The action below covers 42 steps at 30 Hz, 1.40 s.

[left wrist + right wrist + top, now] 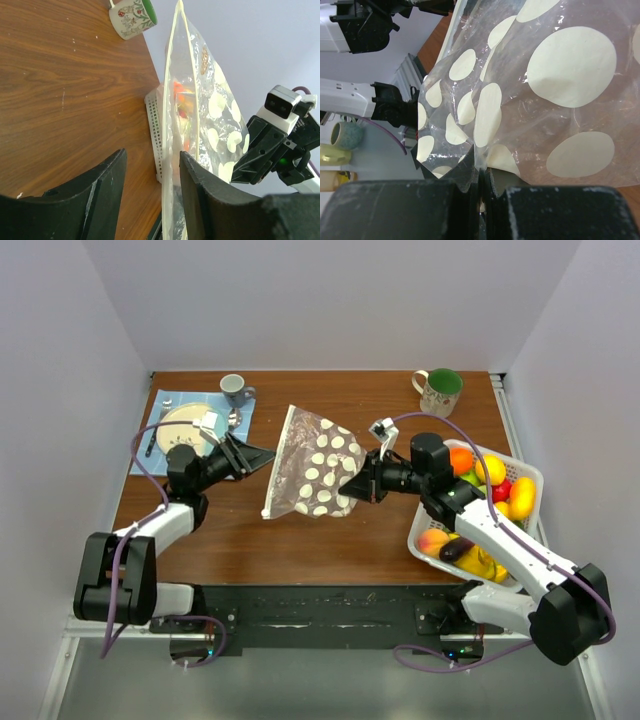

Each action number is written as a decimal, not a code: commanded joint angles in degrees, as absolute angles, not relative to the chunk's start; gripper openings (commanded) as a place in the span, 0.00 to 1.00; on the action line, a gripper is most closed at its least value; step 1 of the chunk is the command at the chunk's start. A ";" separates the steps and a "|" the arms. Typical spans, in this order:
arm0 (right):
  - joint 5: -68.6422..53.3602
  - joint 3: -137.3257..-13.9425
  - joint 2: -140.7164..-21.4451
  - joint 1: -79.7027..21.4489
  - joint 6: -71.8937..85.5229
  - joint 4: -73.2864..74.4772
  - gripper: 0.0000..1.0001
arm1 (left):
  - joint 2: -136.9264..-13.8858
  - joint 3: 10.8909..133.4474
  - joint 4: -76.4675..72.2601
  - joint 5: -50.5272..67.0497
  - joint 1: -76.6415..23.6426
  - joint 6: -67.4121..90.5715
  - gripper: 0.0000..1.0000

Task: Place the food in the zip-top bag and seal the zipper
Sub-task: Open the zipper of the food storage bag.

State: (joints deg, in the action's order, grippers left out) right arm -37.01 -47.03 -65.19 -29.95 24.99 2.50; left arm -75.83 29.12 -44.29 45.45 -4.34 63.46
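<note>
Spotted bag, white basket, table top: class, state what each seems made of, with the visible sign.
Zip-top bag: thin clear plastic film, glossy; it creases, and things show through between the cream spots. Basket: probably rigid white moulded plastic, with rows of slots in its wall. Table: wood or wood-look laminate, brown with grain lines; which, I cannot tell.

Wooden table (250,540), blue placemat (168,400), grey mug (236,389), floral mug (438,392), white basket (417,530)
</note>
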 commanded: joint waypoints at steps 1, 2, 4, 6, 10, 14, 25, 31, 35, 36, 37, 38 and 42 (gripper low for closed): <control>-38.41 -47.81 -65.13 -30.23 26.02 -1.14 0.03 | -76.46 29.79 -48.43 46.32 -6.06 63.81 0.51; -38.32 -47.81 -65.21 -30.15 26.19 -1.23 0.03 | -76.55 29.97 -48.08 46.23 -6.50 63.55 0.50; -38.41 -47.73 -65.30 -30.23 26.28 -1.41 0.03 | -76.73 30.15 -47.73 45.53 -6.94 63.28 0.48; -38.06 -47.72 -65.39 -30.32 26.02 -1.23 0.03 | -76.55 30.50 -46.59 44.57 -7.38 62.49 0.39; -34.73 -48.16 -65.91 -30.23 24.88 1.39 0.10 | -74.01 31.81 -40.10 40.53 -7.38 58.02 0.03; -18.58 -54.46 -68.72 -30.85 23.03 15.32 0.52 | -67.16 39.96 -15.03 26.05 -8.87 40.67 0.00; 6.42 -75.84 -80.15 -41.57 30.31 27.61 0.67 | -60.47 49.05 2.20 6.33 -17.75 30.41 0.00; 7.38 -81.99 -88.13 -43.33 35.68 22.86 0.54 | -63.45 45.01 0.89 -2.43 -23.19 35.32 0.00; 7.74 -80.95 -91.75 -43.77 37.96 20.49 0.54 | -65.04 41.93 -3.42 -6.32 -25.13 41.82 0.00; 6.95 -80.43 -92.19 -43.77 38.23 19.61 0.54 | -66.00 41.66 -3.95 -7.55 -25.66 42.44 0.00; 6.68 -78.94 -92.55 -43.86 38.58 17.86 0.54 | -66.61 41.57 -4.48 -8.08 -26.62 43.06 0.00; 6.59 -78.23 -92.72 -43.86 39.19 17.23 0.54 | -67.49 41.66 -4.74 -8.43 -27.07 44.02 0.00; 7.99 -76.03 -92.29 -44.12 40.52 16.35 0.54 | -69.17 41.84 -6.32 -9.49 -28.30 46.67 0.00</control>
